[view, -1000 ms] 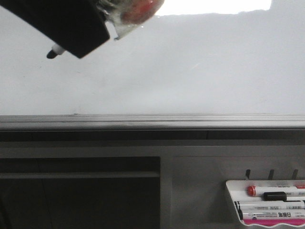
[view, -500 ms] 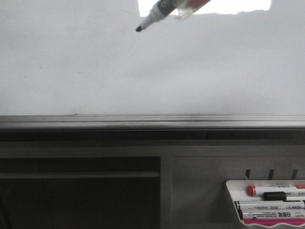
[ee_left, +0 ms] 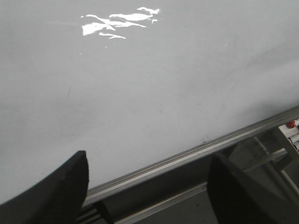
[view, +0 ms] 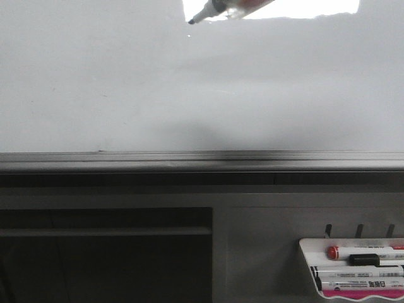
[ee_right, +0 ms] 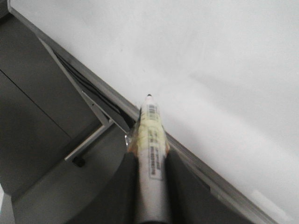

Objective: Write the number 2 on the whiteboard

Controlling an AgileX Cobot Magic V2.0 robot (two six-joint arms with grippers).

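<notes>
Surveying: largest to smallest.
Board: large glossy white-grey whiteboard [view: 202, 95] with grey metal edge rail [view: 202, 158]; surface blank, no number 2 visible.
Left gripper [ee_left: 147, 186]: dark fingers spread apart, holding nothing, facing the board's lower edge.
Right gripper [ee_right: 148, 172]: fingers pinching a white-barrelled marker [ee_right: 150, 140].
Key relation: in the front view, the marker [view: 208, 11] slants at the top edge, its tip pointing down-left toward the board; contact cannot be told.
Nearer arm: right, judged.

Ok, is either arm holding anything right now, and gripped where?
The right gripper holds a marker, its fingers clamping the rear of the barrel, tip free. The left gripper is open and empty over the whiteboard.
</notes>
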